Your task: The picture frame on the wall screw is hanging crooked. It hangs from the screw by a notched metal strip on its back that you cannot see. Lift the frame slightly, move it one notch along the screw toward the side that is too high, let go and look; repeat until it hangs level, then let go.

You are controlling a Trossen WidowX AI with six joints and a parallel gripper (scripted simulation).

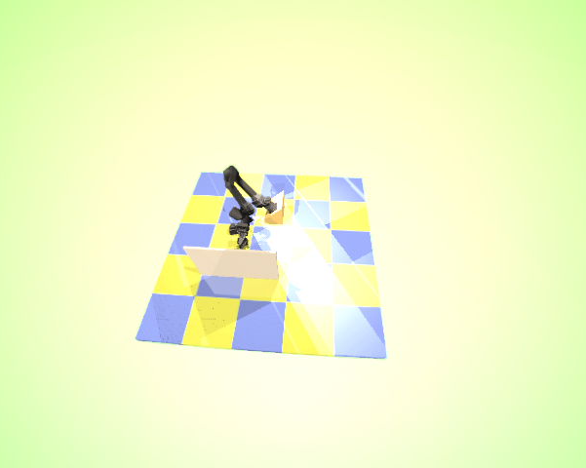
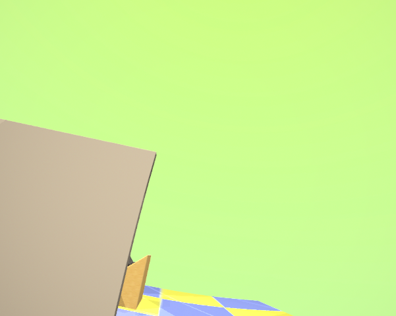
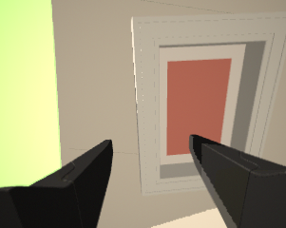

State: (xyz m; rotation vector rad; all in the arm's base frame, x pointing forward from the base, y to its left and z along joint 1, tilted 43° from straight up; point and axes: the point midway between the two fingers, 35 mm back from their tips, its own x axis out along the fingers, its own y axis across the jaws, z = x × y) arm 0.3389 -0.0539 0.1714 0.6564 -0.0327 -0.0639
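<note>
The pale grey picture frame (image 3: 146,85) with a red picture (image 3: 197,104) hangs on the upright beige wall panel (image 1: 242,263) (image 2: 55,204) (image 3: 90,71). Its left side bar stands between the two finger outlines in the wrist view. The screw and the notched strip are hidden. The wrist view is angled, so I cannot tell how far the frame tilts. My gripper (image 3: 151,139) (image 1: 242,246) is open and holds nothing. It is in front of the panel, with its fingertips across the lower left part of the frame; the gap to the frame cannot be judged. The panel hides the gripper in the exterior view.
An orange wooden board (image 1: 274,216) (image 2: 134,282) stands near the arm's base, to the side of the arm (image 1: 237,193). The panel's side edge shows at the left in the wrist view, with green background beyond. The checkered blue and yellow floor (image 1: 308,322) lies below.
</note>
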